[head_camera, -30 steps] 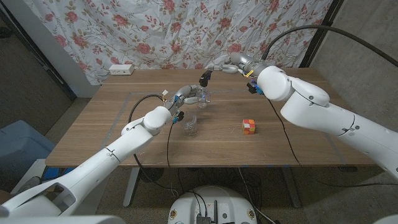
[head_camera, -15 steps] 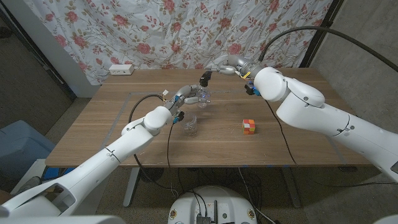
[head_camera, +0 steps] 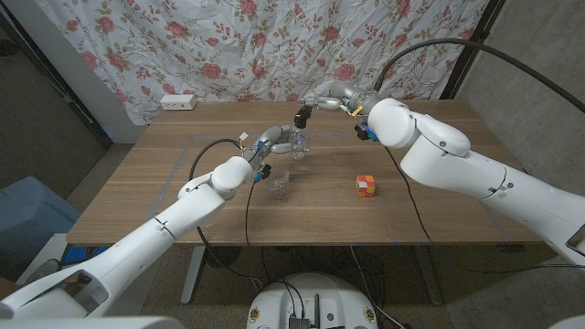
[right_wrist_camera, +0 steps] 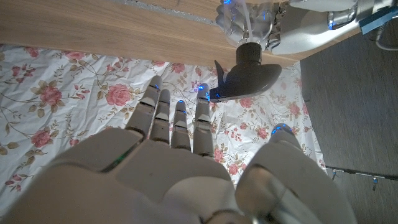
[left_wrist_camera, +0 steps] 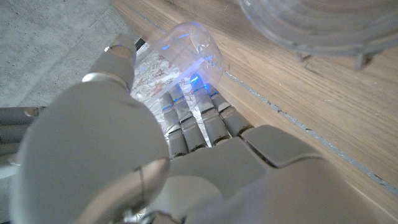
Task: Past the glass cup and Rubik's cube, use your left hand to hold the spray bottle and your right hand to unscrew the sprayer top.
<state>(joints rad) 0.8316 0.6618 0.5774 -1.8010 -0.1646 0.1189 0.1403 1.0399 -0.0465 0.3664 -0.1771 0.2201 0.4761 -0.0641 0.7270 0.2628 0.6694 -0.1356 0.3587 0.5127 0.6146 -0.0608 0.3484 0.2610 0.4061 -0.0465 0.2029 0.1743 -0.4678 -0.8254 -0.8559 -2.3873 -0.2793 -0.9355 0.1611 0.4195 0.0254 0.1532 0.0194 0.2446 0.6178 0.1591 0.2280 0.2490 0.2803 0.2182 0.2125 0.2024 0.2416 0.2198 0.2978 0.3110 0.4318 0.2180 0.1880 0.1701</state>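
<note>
The left hand (head_camera: 277, 139) wraps its fingers (left_wrist_camera: 186, 121) around the clear plastic spray bottle (head_camera: 299, 139), which stands beyond the glass cup (head_camera: 281, 185), at about eleven o'clock from the Rubik's cube (head_camera: 366, 185). The right hand (head_camera: 322, 99) hovers beside the black sprayer top (right_wrist_camera: 245, 76), fingers (right_wrist_camera: 177, 124) spread, holding nothing. The right wrist view shows the top's angular trigger shape against flowered cloth (right_wrist_camera: 74, 93); the head view shows the wooden table (head_camera: 183, 183).

spray bottle (head_camera: 297, 138): 1 | glass cup (head_camera: 281, 185): 1 | Rubik's cube (head_camera: 366, 185): 1 | power strip (head_camera: 177, 102): 1
</note>
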